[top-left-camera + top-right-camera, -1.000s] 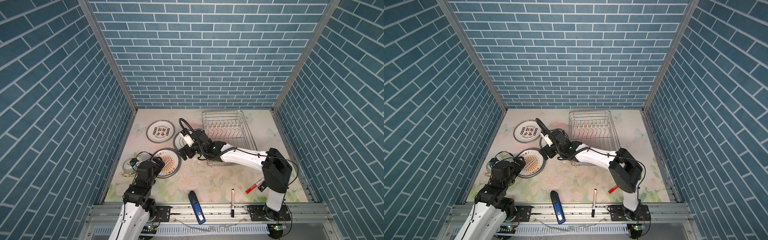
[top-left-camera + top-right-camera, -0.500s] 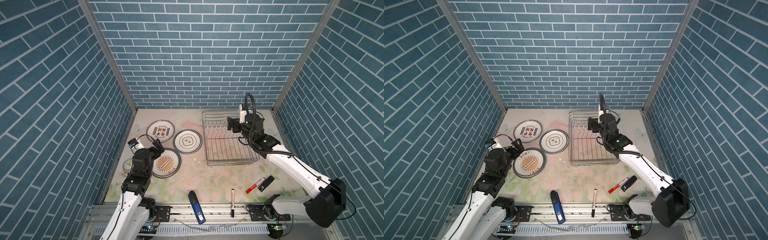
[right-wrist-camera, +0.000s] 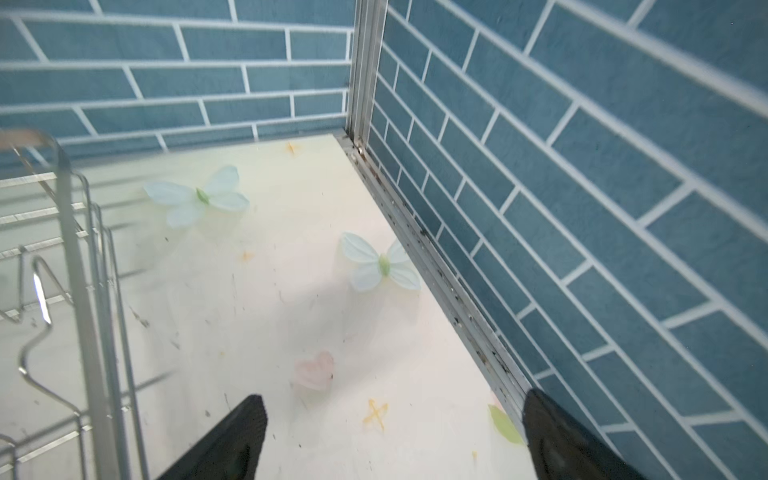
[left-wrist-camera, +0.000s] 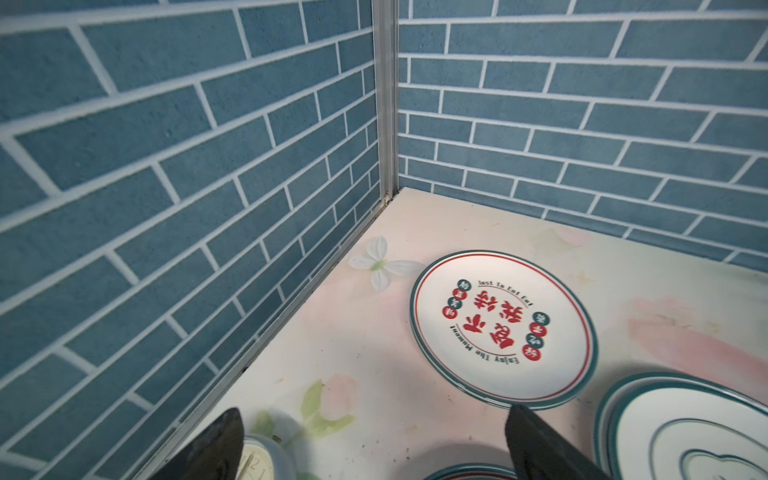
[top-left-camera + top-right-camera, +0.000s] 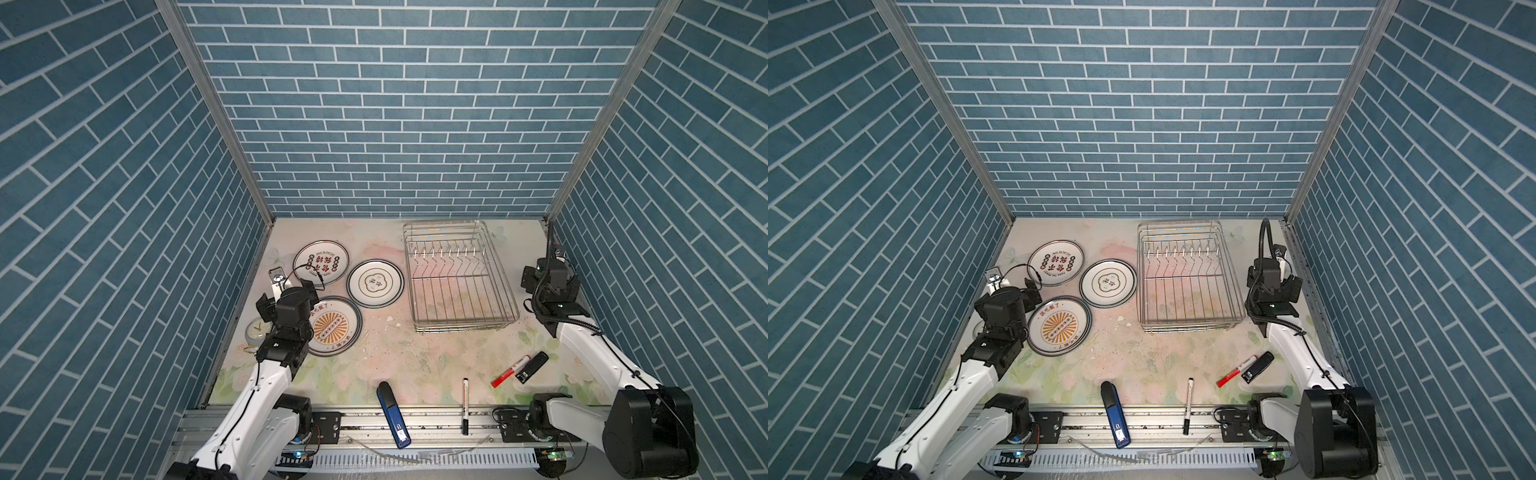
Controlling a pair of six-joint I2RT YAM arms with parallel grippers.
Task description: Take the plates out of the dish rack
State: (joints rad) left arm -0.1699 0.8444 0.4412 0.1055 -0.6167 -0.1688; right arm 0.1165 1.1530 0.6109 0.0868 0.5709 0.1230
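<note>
A back wall (image 5: 399, 104) at 12 o'clock and side walls (image 5: 104, 208) at 9 and 3 o'clock, all blue brick pattern with white joints, meet at aluminium corner posts (image 5: 218, 108). The tabletop (image 5: 390, 345) is pale, printed with faded pink flowers and green leaves. An aluminium rail (image 5: 432, 424) runs along 6 o'clock.

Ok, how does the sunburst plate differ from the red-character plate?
The sunburst plate shows an orange rayed disc; the red-character plate shows red characters. The sunburst plate lies nearer the front edge, the red-character plate farther back. Both are round, white, dark-rimmed, flat on the table, outside the dish rack.
</note>
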